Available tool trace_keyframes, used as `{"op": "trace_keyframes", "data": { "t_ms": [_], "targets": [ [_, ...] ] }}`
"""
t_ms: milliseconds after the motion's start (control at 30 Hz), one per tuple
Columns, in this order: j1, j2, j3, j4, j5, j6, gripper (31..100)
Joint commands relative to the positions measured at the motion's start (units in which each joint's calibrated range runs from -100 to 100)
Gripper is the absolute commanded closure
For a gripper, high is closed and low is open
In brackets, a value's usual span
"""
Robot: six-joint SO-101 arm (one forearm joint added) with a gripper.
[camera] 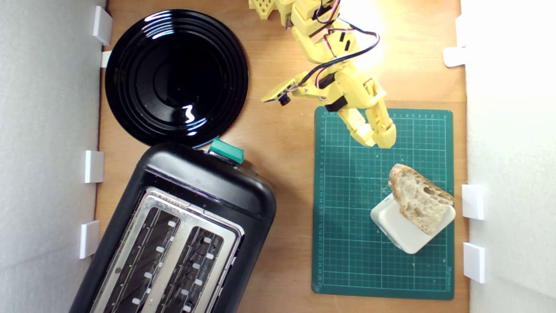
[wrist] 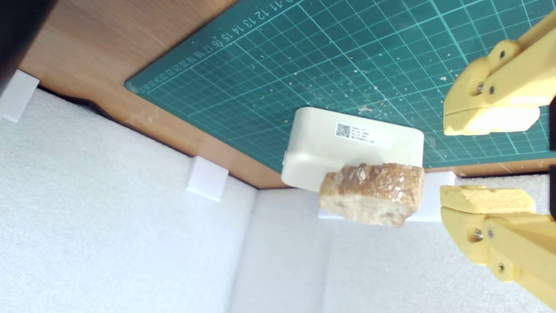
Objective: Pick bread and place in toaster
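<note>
1. Toaster (camera: 173, 234): black body with a silver top plate and two open slots, standing at the lower part of the exterior view's left. It sits askew on the wooden table (camera: 286, 174), and its teal-green lever tab (camera: 226, 150) is at the end facing the plate.
2. Cutting mat (camera: 347, 243): green, gridded, lying flat on the exterior view's right and dotted with pale crumbs in the wrist view.
3. White block (camera: 404, 232): cream-white, rounded and square, resting on the mat near its right edge in the exterior view. A small printed label (wrist: 354, 132) with a square code shows on its side in the wrist view.
4. Bread (camera: 419, 198): one irregular slice with a holey tan crumb and a brown crust, propped on the block. It leans across the block's upper face, with one end overhanging toward the mat.
5. Hand (camera: 378, 140): yellow, poised over the upper part of the mat, apart from the bread and holding nothing. In the wrist view its two fingers (wrist: 491, 119) stand wide, with the bread beyond the gap between them.
6. Plate (camera: 176, 76): round, glossy black, at the upper left of the exterior view, just beside the toaster's lever end.
7. White foam walls (camera: 47, 152): these border the table on both sides.
</note>
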Motion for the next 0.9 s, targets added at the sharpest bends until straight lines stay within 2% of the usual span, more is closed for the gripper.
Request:
{"op": "trace_keyframes", "data": {
  "t_ms": [0,300,700,867],
  "targets": [
    [-0.50,-0.38,-1.90,-0.68,-1.82,0.38,56.5],
    [-0.10,-0.21,-1.90,-0.68,-1.82,0.33,45.3],
    [-0.18,-0.13,-2.63,-0.68,-1.82,-0.14,45.3],
    [-0.10,2.37,-5.17,-0.31,-1.82,-2.02,44.8]
  ]
}}
